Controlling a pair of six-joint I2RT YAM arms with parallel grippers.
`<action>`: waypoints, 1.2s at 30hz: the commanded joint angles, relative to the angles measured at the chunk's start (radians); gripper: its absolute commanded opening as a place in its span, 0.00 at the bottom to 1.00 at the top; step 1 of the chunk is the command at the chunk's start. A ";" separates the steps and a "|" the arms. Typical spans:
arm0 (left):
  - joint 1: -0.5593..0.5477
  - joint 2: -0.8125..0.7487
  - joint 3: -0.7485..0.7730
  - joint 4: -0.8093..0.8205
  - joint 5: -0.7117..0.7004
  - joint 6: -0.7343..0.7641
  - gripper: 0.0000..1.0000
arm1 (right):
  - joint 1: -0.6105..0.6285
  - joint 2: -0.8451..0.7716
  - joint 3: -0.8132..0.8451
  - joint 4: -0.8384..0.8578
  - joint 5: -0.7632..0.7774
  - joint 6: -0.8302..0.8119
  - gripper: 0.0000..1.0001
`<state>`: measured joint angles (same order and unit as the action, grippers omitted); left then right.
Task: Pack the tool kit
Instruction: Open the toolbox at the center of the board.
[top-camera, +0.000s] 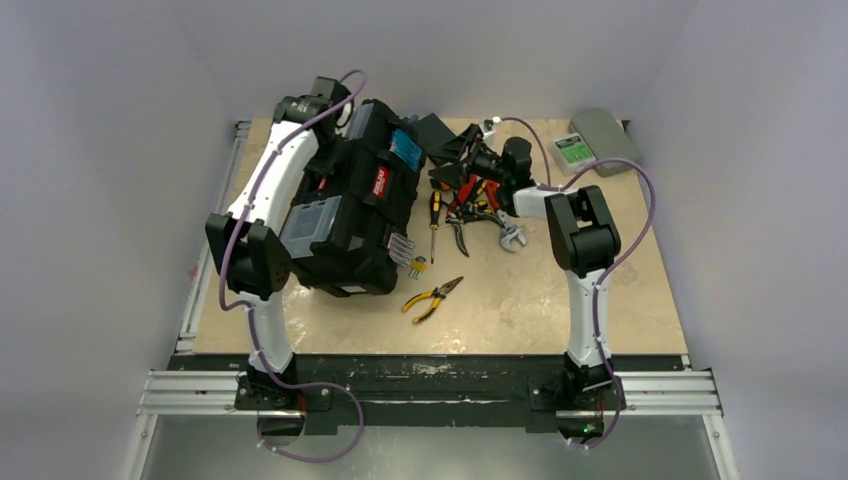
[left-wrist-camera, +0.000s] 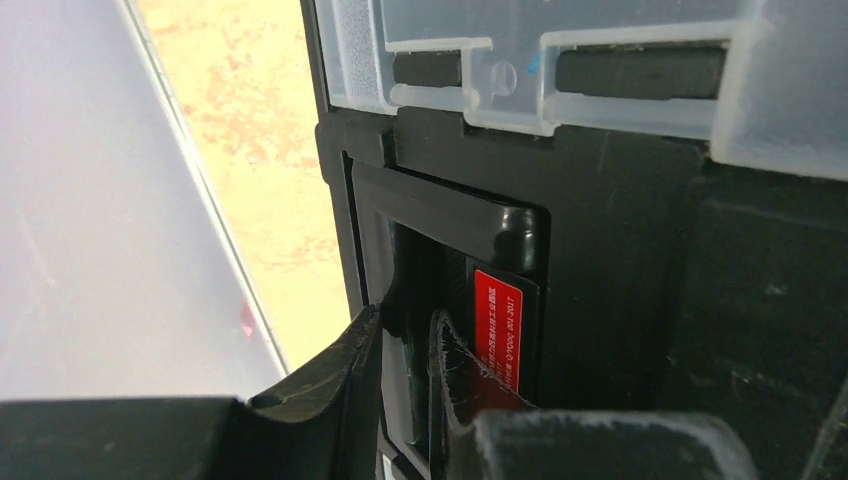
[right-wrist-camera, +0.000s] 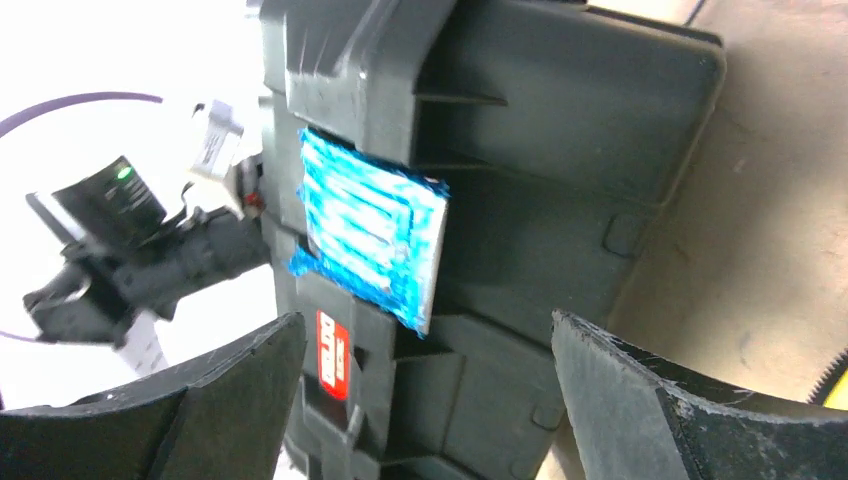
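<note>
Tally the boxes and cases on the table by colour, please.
Black: 2, the large toolbox and the small flat box
Grey: 1, the case beside the green-labelled item
Total: 3

Bright even light, blurry wrist close-ups

Black toolbox (top-camera: 350, 205), clear-lidded compartments, lies skewed at left. Right of it, heaped red-handled tools (top-camera: 470, 200). Yellow-handled pliers (top-camera: 432, 297) lie apart, nearer.
</note>
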<state>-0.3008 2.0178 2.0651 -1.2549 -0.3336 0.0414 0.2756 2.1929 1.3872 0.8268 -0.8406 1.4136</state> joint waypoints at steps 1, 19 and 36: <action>0.008 0.230 -0.155 -0.053 0.493 -0.099 0.08 | 0.009 0.091 0.021 0.478 -0.072 0.275 0.92; -0.040 0.193 -0.160 -0.070 0.364 -0.107 0.08 | 0.048 0.081 0.095 0.508 -0.072 0.329 0.88; -0.084 0.213 -0.151 -0.083 0.302 -0.104 0.08 | 0.093 0.187 0.285 0.362 -0.050 0.331 0.80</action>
<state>-0.3103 2.0087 2.0579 -1.2491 -0.3347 0.0540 0.3458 2.4004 1.5940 1.2091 -0.9253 1.7714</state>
